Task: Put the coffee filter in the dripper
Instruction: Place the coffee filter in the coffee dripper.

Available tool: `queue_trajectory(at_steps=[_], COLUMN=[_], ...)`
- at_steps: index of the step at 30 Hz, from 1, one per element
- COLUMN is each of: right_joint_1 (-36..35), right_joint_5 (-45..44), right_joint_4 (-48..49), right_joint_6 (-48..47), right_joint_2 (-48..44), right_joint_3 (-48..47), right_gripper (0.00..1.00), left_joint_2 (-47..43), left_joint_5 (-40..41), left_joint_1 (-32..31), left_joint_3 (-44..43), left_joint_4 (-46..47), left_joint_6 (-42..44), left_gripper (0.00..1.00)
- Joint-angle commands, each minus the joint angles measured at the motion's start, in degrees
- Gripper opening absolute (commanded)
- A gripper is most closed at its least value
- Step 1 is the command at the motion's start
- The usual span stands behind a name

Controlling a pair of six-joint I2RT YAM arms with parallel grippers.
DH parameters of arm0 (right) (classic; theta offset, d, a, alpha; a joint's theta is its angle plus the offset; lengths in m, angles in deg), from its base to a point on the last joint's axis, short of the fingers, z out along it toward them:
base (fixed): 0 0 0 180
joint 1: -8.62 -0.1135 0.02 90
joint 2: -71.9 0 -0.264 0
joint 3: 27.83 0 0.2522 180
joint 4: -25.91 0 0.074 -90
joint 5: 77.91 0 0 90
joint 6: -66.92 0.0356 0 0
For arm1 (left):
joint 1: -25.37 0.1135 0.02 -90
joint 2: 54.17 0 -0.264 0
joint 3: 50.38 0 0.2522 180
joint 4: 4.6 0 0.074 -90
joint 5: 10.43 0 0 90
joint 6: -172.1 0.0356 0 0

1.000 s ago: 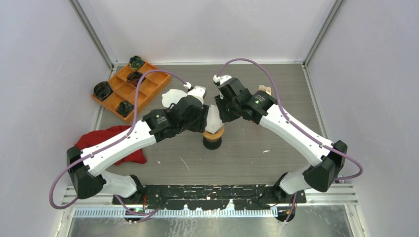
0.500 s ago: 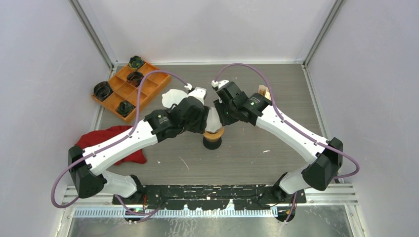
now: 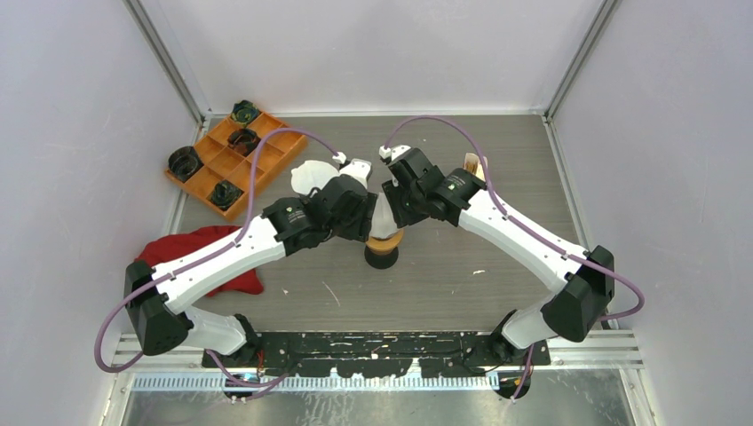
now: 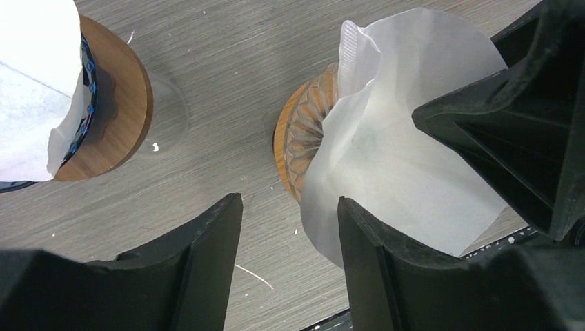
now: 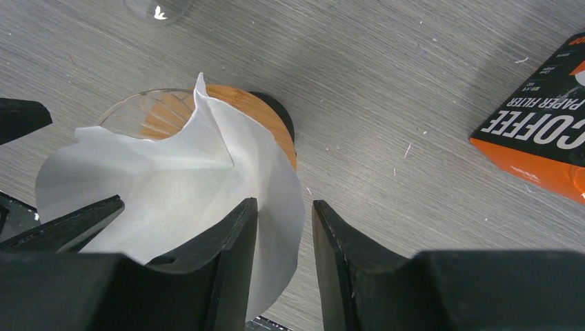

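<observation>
Filter (image 4: 400,158) in dripper (image 4: 303,134) (rumpled), tray (image 3: 257,173) — black parts (image 3: 225,193)

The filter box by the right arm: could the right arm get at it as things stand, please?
Probably yes. The filter box lies on bare table beside the right gripper, nothing between them in its wrist view. Its open jaws straddle the edge of the coffee filter, so it should draw clear first.
</observation>
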Motion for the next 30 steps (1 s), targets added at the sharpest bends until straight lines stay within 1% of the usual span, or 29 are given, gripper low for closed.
queue_trajectory(at_steps=[1,9,19,24,30], right_joint_1=[0.3,0.2,0.3,1.0,1.4], right_joint_5=[0.5,1.8,1.0,1.0,1.9], right_joint_4=[2.3,2.3,2.6,3.3,4.3], right_joint_6=[-0.7,-0.7,-0.5,0.0,0.3], right_joint_2=[-0.5,-1.8,-3.1,-3.5,-3.4], right_joint_3=[-0.4,-2.3,-2.2,-1.2,0.3], right_gripper=[0.42,0.46,0.46,0.46,0.47], left_joint_2=[-0.9,-3.2,-4.8,-3.3,0.1], left_joint_5=[0.6,0.1,0.3,0.7,1.7], left_joint_1=[0.5,0.5,0.8,0.9,1.4], left_joint_3=[0.1,-0.7,-2.4,-3.6,-5.2], left_joint_4=[0.7,1.6,2.6,3.2,3.7], left_joint_6=[-0.2,-0.4,0.6,1.6,2.9], left_gripper=[0.56,0.63,0.71,0.76,0.77])
